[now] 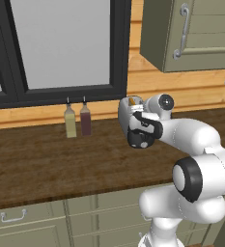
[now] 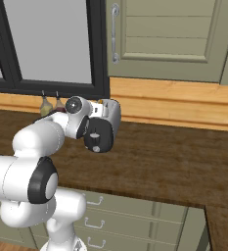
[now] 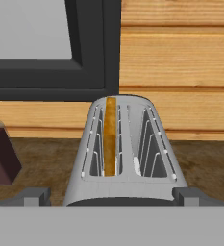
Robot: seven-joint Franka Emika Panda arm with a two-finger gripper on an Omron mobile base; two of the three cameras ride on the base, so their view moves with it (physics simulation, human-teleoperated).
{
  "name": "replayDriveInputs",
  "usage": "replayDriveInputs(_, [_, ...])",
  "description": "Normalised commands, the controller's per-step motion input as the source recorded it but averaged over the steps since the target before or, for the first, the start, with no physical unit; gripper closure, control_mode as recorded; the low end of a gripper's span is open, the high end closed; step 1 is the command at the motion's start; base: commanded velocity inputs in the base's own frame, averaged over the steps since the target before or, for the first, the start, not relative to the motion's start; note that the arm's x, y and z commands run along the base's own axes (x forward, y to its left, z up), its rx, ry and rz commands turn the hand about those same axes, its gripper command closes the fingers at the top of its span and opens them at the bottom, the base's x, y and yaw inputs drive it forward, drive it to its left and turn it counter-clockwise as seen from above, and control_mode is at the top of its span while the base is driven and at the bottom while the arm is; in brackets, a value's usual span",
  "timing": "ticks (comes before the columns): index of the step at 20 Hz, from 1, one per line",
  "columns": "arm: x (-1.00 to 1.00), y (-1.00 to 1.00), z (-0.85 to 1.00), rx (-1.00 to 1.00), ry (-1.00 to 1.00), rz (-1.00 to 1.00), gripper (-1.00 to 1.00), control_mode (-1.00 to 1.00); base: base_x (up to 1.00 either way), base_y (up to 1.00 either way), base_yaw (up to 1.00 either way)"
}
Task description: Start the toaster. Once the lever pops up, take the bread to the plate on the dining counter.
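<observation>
I count one toaster [image 3: 125, 153] at frame centre, one bread slice [image 3: 110, 137] in its left slot, two bottles [image 1: 77, 121]; my gripper [image 3: 111, 196] stands released.

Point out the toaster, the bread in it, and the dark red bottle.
toaster [image 3: 128, 185], hand view, silver top between the slots and the near end.
bread [image 3: 110, 137], hand view, top crust edge in the left slot.
dark red bottle [image 1: 85, 120], left base view, middle of its body.

A dark-framed window [image 1: 61, 48] sits in the wood-plank wall [image 2: 174, 105] above a brown wood surface [image 1: 46, 164]; grey-green cabinets [image 2: 169, 39] hang right, seemingly drawers [image 2: 98, 218] below.
</observation>
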Motion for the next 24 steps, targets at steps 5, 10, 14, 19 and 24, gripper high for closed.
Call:
replayDriveInputs(5, [0.0, 0.0, 0.0, 0.0, 0.0, 0.0, -1.0, -1.0, 0.0, 0.0, 0.0])
replayDriveInputs(10, [0.0, 0.0, 0.0, 0.0, 0.0, 0.0, -1.0, -1.0, 0.0, 0.0, 0.0])
replayDriveInputs(14, [0.0, 0.0, 0.0, 0.0, 0.0, 0.0, -1.0, -1.0, 0.0, 0.0, 0.0])
replayDriveInputs(19, [0.0, 0.0, 0.0, 0.0, 0.0, 0.0, -1.0, -1.0, 0.0, 0.0, 0.0])
replayDriveInputs(24, [0.0, 0.0, 0.0, 0.0, 0.0, 0.0, -1.0, -1.0, 0.0, 0.0, 0.0])
